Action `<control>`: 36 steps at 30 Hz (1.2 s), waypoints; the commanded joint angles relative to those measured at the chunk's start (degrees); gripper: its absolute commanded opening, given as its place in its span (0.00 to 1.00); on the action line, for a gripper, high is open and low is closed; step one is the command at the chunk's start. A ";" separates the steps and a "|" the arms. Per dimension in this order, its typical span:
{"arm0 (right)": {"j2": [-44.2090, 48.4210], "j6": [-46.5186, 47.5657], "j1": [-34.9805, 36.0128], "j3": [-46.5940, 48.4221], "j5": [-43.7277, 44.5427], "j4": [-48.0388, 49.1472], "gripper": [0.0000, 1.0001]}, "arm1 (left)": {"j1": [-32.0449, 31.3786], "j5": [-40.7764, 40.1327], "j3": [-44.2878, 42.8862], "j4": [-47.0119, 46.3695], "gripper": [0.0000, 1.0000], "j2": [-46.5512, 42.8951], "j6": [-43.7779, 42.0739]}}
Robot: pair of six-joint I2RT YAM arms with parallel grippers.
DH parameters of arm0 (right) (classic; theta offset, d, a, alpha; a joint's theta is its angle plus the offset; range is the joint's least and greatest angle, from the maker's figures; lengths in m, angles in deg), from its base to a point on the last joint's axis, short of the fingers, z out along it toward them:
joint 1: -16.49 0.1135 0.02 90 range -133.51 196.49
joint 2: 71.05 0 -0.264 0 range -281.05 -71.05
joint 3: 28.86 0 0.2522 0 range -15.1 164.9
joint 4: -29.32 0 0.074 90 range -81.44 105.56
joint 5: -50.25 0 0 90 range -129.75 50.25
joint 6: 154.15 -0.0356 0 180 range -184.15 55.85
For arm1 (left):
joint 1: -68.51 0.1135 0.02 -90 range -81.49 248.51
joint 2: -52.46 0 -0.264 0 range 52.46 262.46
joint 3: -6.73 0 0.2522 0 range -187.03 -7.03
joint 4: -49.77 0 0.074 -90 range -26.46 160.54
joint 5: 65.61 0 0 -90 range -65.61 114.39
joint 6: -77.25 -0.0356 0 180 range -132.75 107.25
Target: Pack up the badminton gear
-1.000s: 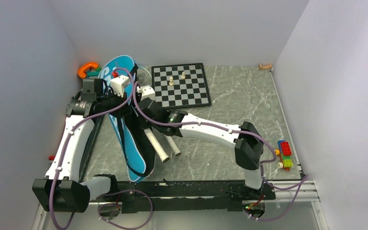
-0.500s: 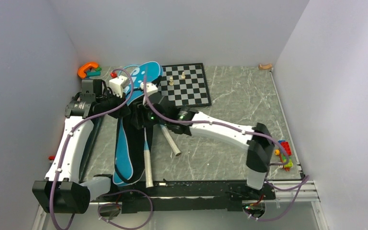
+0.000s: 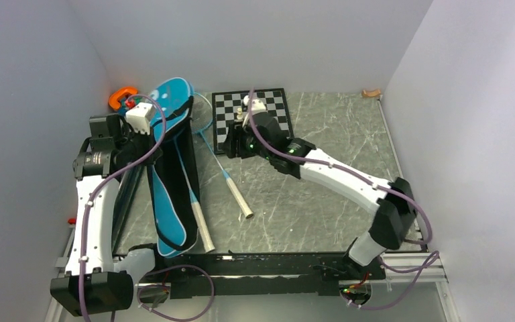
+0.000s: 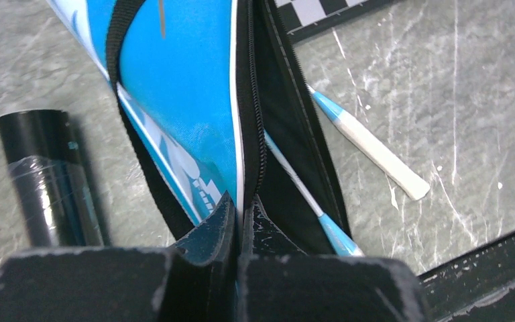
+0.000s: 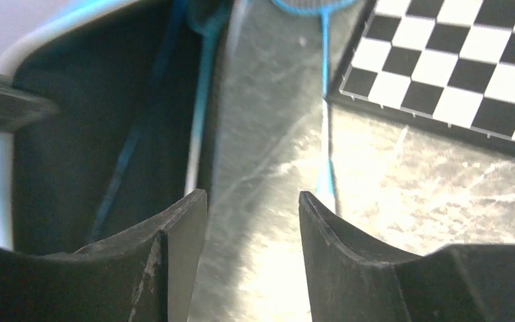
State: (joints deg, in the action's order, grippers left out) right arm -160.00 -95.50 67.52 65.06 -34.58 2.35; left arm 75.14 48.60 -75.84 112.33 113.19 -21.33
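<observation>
Pinching tool: left gripper (image 4: pixel 243 213), its fingers pressed together on the black zippered rim of the bag (image 4: pixel 174 80)
Left arm pose: left arm (image 3: pixel 97 201) rises from its base at the table's near-left corner, runs up along the left edge, then bends at the wrist to the right over the bag's wide end
Open tool: right gripper (image 5: pixel 251 201), jaws spread with nothing between them; only bare table (image 3: pixel 322 134) shows through the gap
Right arm pose: right arm (image 3: pixel 349 178) has its elbow by the near-right corner and its forearm stretched long and low on a diagonal toward the far middle, with the wrist above the left part of the chessboard (image 3: pixel 283 107) and the fingers aimed at the strip between board and bag
Bag: lies lengthwise along the left side of the table, wide end toward the far-left corner, narrow end by the near edge, opened so the black lining shows
First racket (image 3: pixel 202 228): shaft inside the open bag, white handle sticking out near the near edge
Second racket (image 3: pixel 240 201): flat on the table just right of the bag, handle toward the near edge, head at the chessboard's left edge
Tube (image 4: pixel 47 181): black, lying on the table on the bag's left side
Orange toy (image 3: pixel 117 97): far-left corner, behind the bag's wide end
</observation>
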 commanded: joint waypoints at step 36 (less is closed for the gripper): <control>-41.45 17.12 5.55 16.98 7.78 2.56 0.13 | 1.45 0.80 -6.24 -1.02 0.00 -6.01 2.09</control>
State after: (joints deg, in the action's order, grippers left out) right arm -201.29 -80.64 72.11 81.72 -26.78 2.39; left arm 76.30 47.48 -79.17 115.46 109.54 -19.31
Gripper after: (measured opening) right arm 0.230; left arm 0.034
